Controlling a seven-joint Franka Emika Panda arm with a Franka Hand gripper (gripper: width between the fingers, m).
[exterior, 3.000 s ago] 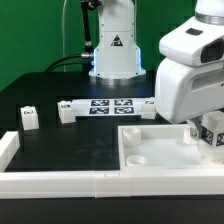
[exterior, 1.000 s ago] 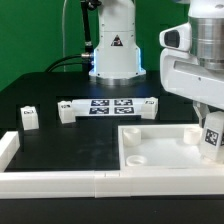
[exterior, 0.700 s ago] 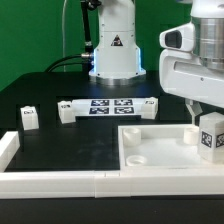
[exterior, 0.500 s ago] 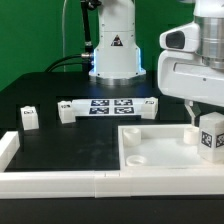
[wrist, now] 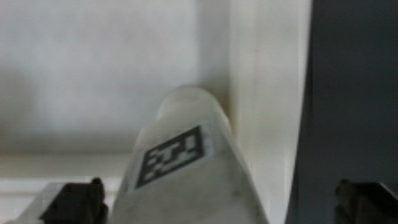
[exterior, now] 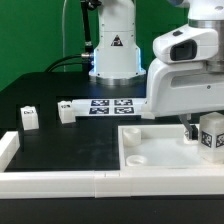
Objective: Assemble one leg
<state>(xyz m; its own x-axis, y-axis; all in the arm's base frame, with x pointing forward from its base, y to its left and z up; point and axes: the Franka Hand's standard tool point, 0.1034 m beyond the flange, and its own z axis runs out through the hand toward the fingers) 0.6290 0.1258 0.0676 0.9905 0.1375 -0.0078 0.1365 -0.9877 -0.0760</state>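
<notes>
A white leg (exterior: 211, 137) with a black-and-white marker stands upright near the right edge of the large white panel (exterior: 150, 150). My gripper (exterior: 203, 126) hangs over it at the exterior view's right, one dark finger (exterior: 190, 128) beside the leg. In the wrist view the leg (wrist: 192, 165) stands between my two fingertips (wrist: 75, 200), with a gap on each side. The gripper (wrist: 219, 205) is open and holds nothing.
Three more small white legs lie on the black table: one (exterior: 29, 118) at the left and one (exterior: 66, 110) by each end of the marker board (exterior: 112, 105). A white rail (exterior: 60, 181) runs along the front. The robot base (exterior: 115, 55) stands at the back.
Three seconds ago the gripper was low around the leg. Now the hand has moved slightly lower. The leg has stayed standing on the panel.
</notes>
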